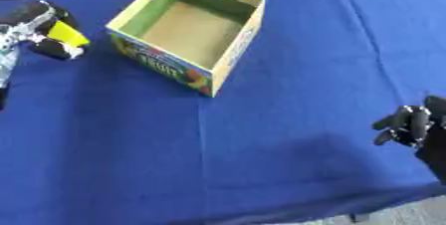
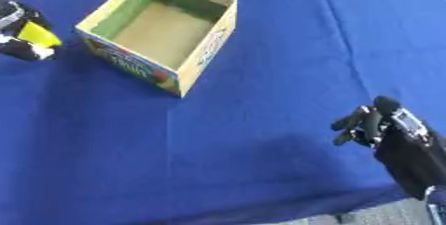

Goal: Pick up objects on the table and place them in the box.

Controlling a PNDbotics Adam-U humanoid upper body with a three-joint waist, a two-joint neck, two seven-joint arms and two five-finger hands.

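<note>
In the left eye view, your left hand [image 1: 39,30] sits at the upper left of the blue table [image 1: 287,119], with its fingers curled round a yellow object [image 1: 66,33]. The object shows only as a bright yellow wedge between dark fingers, so you cannot make out what it is. It is held just beside the box [image 1: 187,30], off that box's left wall and not over the opening. The box is an open cardboard carton, standing upright and turned corner-on to you, with a printed band along its near side and a bare brown floor inside. Your right hand [image 1: 411,125] shows at the right edge, well above the cloth, well apart from the box.

In the right eye view, the right hand [image 2: 383,127] shows more fully: the fingers are bent downward and hold nothing, and they do not touch the cloth. The left hand [image 2: 19,35] is cut by the left edge here, and the yellow object [image 2: 38,35] still peeks out between its fingers, near the box's [image 2: 157,27] left corner.
</note>
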